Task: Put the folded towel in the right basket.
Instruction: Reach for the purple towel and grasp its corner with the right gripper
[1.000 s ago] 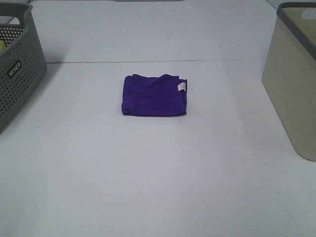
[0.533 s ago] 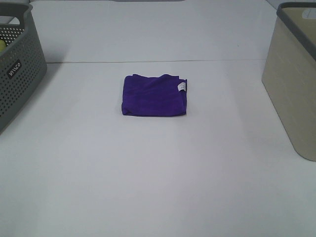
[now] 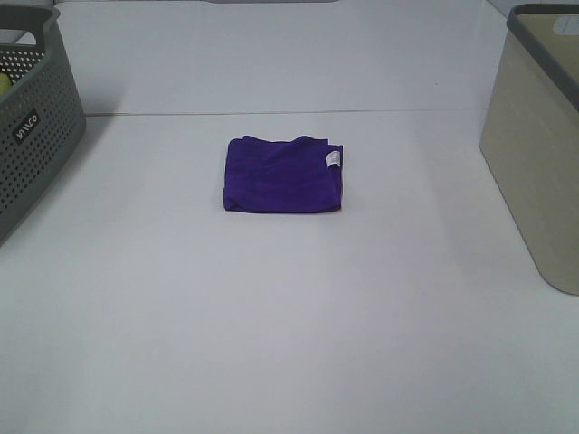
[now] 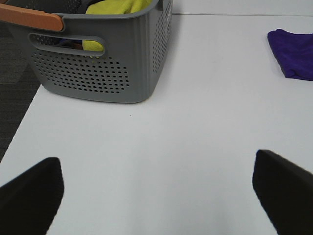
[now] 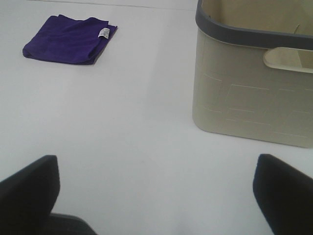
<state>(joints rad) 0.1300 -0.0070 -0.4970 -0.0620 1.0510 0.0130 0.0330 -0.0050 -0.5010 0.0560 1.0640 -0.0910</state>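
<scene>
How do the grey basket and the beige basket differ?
The grey basket has perforated walls; the beige basket has solid walls with a grey rim. The grey basket holds yellow cloth; the beige basket shows no contents. Both have cut-out handles.

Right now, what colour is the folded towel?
The towel is deep purple, clearest in the exterior high view.
</scene>
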